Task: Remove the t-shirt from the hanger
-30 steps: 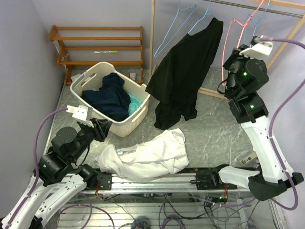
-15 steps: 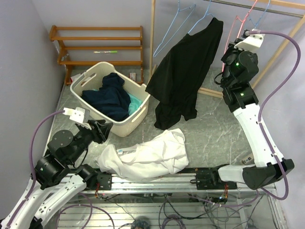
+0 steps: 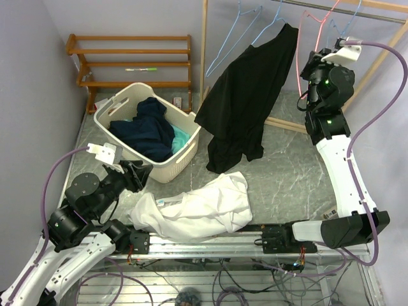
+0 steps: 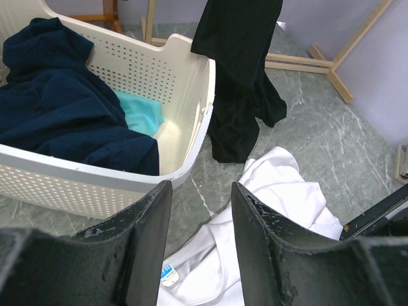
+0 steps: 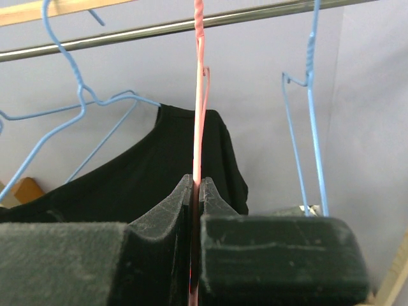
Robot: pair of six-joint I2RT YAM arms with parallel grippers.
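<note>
Right hand [image 5: 196, 185]: raised to the rail [image 5: 255, 16] at the far-right corner of the worktop [image 3: 287, 166], jaws closed on the wire of a pink hanger [image 5: 197, 95]. That hanger is bare and hooked on the rail.

Left hand [image 4: 199, 191]: jaws apart, gripping nothing, high near the near-left corner, above the gap between basket [image 4: 191, 44] and white shirt [image 4: 280, 191].

Black tee [image 3: 248, 95]: at the far edge, centre-right, draped from a blue hanger [image 5: 83, 108] on the rail, hem reaching down to the worktop. Not yet off. It appears to sit on one shoulder of the hanger only, but this cannot be confirmed. The white shirt lies loose at the near edge, centre.

Risks, as judged:
- The grip is on the bare hanger, not the one carrying the tee. Any pull here does nothing for the tee.
- The pink wire is thin and held edge-on between the pads, so it could twist or slip out under side load.
- Moving the pink hanger along the rail could knock the blue hanger just beside it. A lopsided tee might then slide off uncontrolled, or drag its hanger off the rail.
- Lifting could unhook the pink hanger and drop it.
- The left hand is well apart from the tee and cannot steady it.
</note>
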